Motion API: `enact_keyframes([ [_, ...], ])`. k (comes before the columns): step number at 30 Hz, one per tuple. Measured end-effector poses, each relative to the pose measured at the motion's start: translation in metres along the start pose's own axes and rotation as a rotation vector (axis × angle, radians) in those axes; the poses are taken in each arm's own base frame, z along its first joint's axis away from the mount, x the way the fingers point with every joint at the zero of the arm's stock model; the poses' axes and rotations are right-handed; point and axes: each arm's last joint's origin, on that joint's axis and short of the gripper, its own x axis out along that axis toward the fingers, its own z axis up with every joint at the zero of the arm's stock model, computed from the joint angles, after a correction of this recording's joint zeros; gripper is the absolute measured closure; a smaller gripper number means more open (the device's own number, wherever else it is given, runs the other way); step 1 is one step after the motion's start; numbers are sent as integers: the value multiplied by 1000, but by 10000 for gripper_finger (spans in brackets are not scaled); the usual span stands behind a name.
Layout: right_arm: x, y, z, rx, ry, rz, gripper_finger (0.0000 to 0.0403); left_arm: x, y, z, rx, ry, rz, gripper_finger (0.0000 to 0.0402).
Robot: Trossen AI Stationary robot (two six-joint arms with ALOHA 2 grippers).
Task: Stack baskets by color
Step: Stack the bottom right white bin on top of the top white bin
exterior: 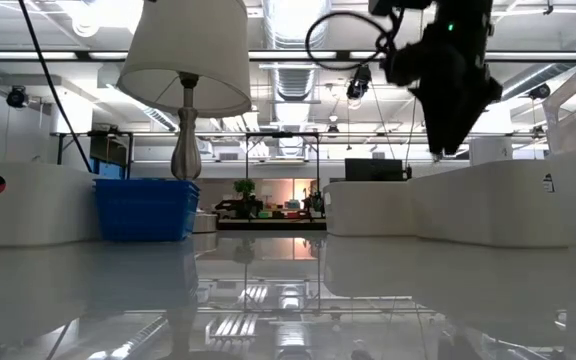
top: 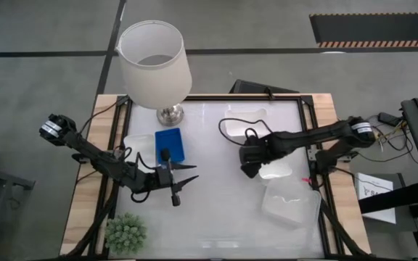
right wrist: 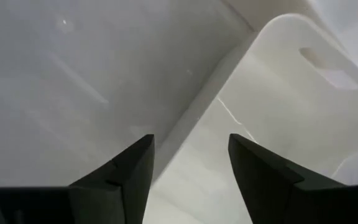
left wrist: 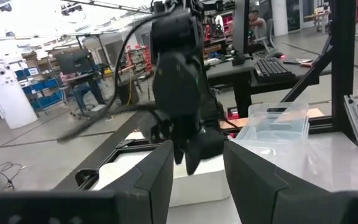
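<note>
A blue basket (top: 170, 143) rests on its base on the table's left half, near the lamp, with a white basket (top: 138, 145) beside it. Right of centre lies a second white basket (top: 278, 172), and a third one (top: 247, 125) sits farther back. Clear baskets (top: 290, 204) sit nested near the right front. My right gripper (top: 249, 168) hangs open, pointing down over the second white basket's left rim (right wrist: 191, 118), which runs below the gap between its fingers (right wrist: 135, 162). My left gripper (top: 183, 181) hovers open and level in front of the blue basket, pointing toward the table's right.
A white-shaded lamp (top: 154, 61) stands at the table's far left, close behind the blue basket. A small green plant (top: 125, 232) sits at the near left corner. Bare white tabletop (top: 216, 217) lies between the two arms and toward the near edge.
</note>
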Motion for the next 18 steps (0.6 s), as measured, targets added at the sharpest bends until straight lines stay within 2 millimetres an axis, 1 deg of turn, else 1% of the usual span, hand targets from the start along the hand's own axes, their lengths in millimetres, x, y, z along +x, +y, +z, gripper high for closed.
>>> enact_keyframes([
  [6, 31, 3, 7, 6, 51, -57, 214, 0, -1, -3, 6, 25, -7, 276],
  [9, 45, 6, 9, 8, 81, -88, 236, 0, -1, -3, 5, 25, -7, 276],
  [11, 52, 8, 9, 13, 102, -104, 264, 0, -1, -5, 10, 35, -10, 276],
  [14, 58, 12, 10, 33, 126, -111, 317, 0, -1, -6, -3, 42, -11, 276],
  [17, 58, 13, 10, 35, 135, -112, 372, 0, -1, -6, -4, 43, -11, 276],
  [18, 58, 14, 10, 34, 135, -111, 383, 0, -1, -6, -4, 42, -11, 276],
])
